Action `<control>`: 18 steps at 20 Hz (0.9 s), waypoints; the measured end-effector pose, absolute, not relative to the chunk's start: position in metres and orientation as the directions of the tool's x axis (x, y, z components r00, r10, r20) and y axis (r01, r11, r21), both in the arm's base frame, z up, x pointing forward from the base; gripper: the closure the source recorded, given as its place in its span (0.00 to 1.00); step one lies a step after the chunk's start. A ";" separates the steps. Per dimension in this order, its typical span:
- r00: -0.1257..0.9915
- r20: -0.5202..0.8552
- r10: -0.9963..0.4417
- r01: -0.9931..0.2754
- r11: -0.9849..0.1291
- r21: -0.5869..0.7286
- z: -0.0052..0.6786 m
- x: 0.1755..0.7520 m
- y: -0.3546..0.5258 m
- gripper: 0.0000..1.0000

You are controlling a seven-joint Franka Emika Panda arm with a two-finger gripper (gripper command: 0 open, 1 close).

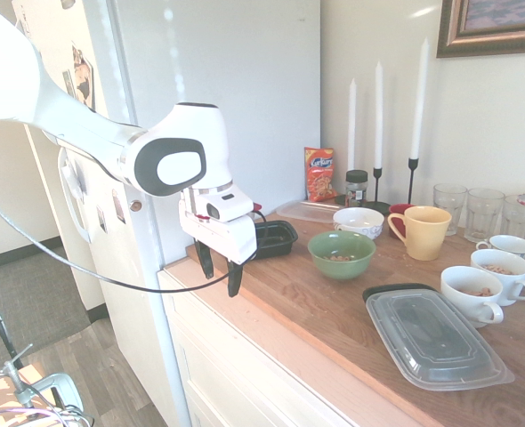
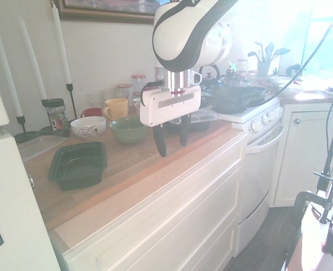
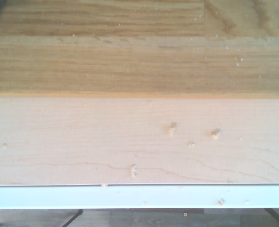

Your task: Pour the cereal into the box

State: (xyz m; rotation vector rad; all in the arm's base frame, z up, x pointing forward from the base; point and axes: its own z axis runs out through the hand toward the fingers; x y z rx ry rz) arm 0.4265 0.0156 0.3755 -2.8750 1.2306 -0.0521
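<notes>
The box (image 1: 274, 238) is a small shallow black tray on the wooden counter's left end, empty as far as I can see; it also shows in the second exterior view (image 2: 79, 164). Tan cereal (image 1: 341, 258) lies in the bottom of a green bowl (image 1: 341, 253) to the box's right. My gripper (image 1: 220, 267) hangs open and empty above the counter's front edge, in front of the box and apart from it. From the other side the gripper (image 2: 171, 136) points straight down, to the right of the green bowl (image 2: 128, 130). A few tan crumbs (image 3: 171, 127) lie on the counter edge below.
A yellow mug (image 1: 420, 231), a white bowl (image 1: 359, 221) and white cups (image 1: 498, 267) with tan bits stand to the right. A larger lidded container (image 1: 436, 338) lies front right. Candles, an orange packet (image 1: 319, 173) and glasses line the wall. The fridge (image 1: 209, 89) borders the counter.
</notes>
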 end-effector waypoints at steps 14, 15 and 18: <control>0.638 0.112 -0.762 -0.757 -0.647 -0.094 0.444 0.540 -0.038 0.00; 0.631 0.111 -0.768 -0.762 -0.641 -0.098 0.449 0.554 -0.045 0.00; 0.618 0.094 -0.781 -0.773 -0.625 -0.111 0.463 0.591 -0.068 0.00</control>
